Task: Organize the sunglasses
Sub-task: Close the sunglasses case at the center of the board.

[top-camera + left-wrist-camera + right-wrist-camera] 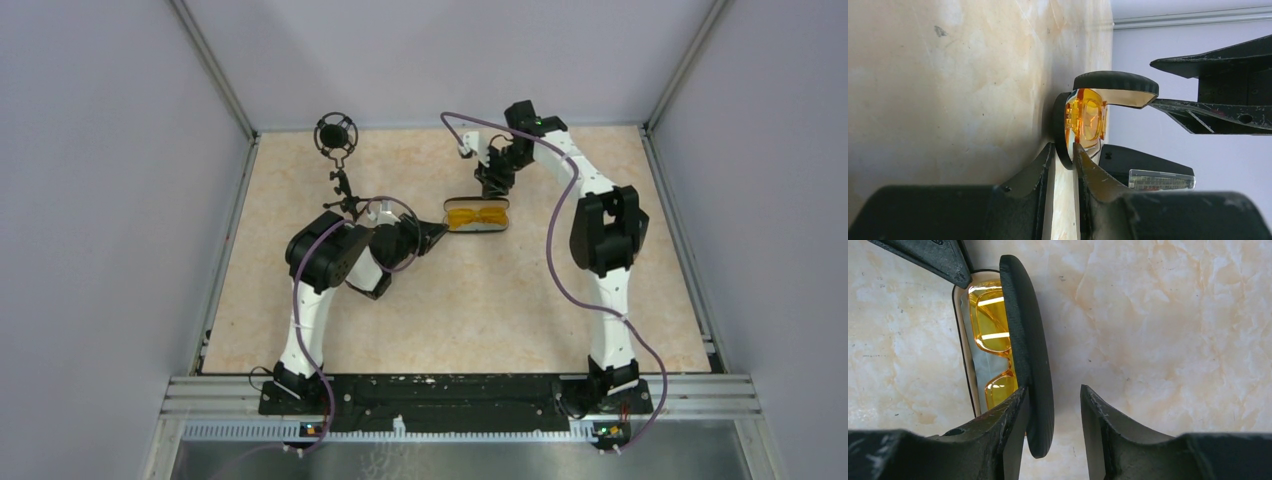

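Robotics lab test cell, indicated by a beige marble-patterned surface (480, 300), walled in by plain pale lilac panels (100, 200), edged with silver slotted aluminium rails (705, 390).

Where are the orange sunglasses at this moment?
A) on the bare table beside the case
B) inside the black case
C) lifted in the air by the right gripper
B: the sunglasses lie inside the black case, whose lid is partly open.

Beige marble tabletop (480, 300), plain lavender walls (450, 50)
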`<action>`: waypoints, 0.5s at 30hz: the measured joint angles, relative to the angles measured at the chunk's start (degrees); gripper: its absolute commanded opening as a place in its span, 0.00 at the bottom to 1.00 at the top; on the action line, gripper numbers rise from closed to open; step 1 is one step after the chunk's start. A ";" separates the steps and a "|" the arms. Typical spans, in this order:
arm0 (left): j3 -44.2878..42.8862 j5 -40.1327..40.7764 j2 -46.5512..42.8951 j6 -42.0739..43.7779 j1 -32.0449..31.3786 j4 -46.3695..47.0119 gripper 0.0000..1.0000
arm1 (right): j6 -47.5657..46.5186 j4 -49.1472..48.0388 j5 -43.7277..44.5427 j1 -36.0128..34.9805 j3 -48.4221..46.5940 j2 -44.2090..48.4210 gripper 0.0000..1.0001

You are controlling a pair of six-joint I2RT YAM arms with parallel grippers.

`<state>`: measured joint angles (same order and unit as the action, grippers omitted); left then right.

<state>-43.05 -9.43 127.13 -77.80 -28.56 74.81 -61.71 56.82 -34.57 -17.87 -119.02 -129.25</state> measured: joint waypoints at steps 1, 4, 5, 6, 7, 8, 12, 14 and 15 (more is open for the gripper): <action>0.00 0.00 0.02 -0.09 0.00 0.00 0.24 | 0.02 0.24 -0.15 0.02 0.00 -0.04 0.39; -0.02 0.00 0.04 -0.22 0.00 0.22 0.24 | -0.11 0.66 -0.46 0.02 -0.02 -0.15 0.35; -0.02 0.00 0.11 -0.26 0.00 0.22 0.24 | -0.17 0.92 -0.61 0.04 -0.02 -0.15 0.33; -0.02 0.00 0.15 -0.31 0.00 0.28 0.24 | -0.24 1.14 -0.72 0.04 -0.02 -0.15 0.32; -0.02 0.00 0.17 -0.33 0.00 0.26 0.24 | -0.33 1.46 -0.94 0.04 -0.02 -0.15 0.30; -0.02 0.00 0.17 -0.33 0.00 0.28 0.24 | -0.61 1.75 -1.09 0.04 -0.02 -0.15 0.28; -0.02 0.00 0.31 -0.35 0.00 0.55 0.23 | -1.77 2.86 -1.99 0.02 0.24 -0.15 0.22; -0.02 0.00 0.55 -0.55 0.02 1.07 0.22 | -2.49 2.82 -2.84 0.00 1.68 0.31 0.20; -0.02 0.00 0.66 -0.61 0.04 1.27 0.22 | -2.80 2.69 -3.23 0.00 3.02 0.96 0.19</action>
<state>-43.07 -9.43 127.79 -78.41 -28.51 76.07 -64.51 59.51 -37.80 -17.87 -116.01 -128.29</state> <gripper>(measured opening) 0.233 0.217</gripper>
